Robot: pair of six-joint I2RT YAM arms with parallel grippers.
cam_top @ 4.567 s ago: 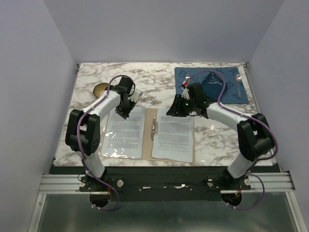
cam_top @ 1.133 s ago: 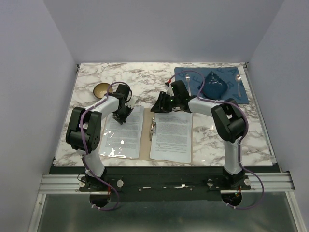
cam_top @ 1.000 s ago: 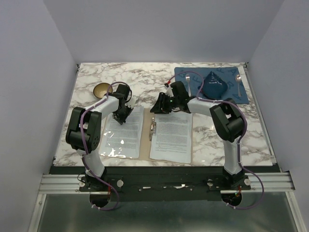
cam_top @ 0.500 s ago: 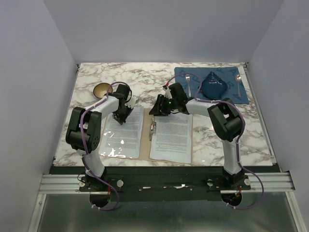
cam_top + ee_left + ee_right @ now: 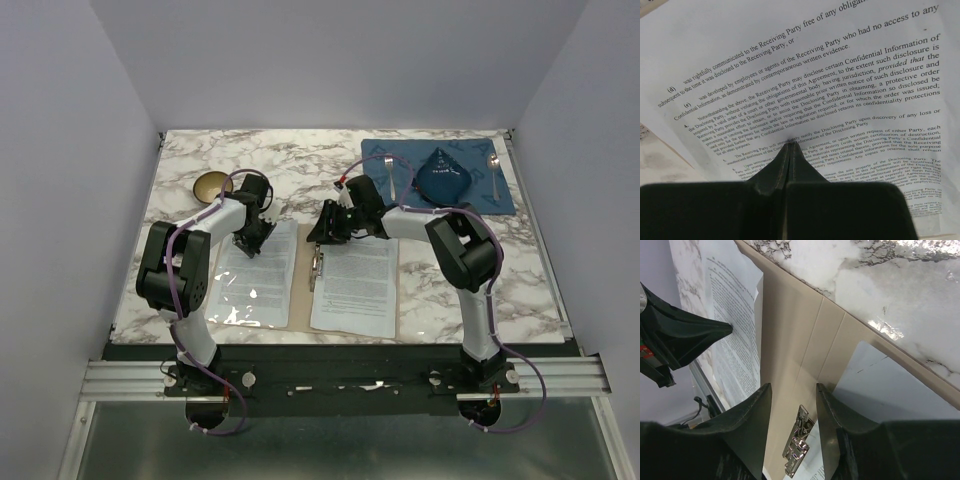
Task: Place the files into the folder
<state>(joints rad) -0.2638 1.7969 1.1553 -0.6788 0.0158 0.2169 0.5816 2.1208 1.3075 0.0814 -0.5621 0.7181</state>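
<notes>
1. My left gripper (image 5: pixel 250 238), pressed together, pins the left file (image 5: pixel 258 285) on the open folder (image 5: pixel 306 295), I judge against sliding.
2. My right gripper (image 5: pixel 792 387), spread and empty, straddles the spine's far end beyond the clip (image 5: pixel 796 452), probably lining up.

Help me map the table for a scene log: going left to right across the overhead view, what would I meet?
Small brown bowl → left paper sheet → folder clip → right paper sheet → folded blue cloth → spoon.
</notes>
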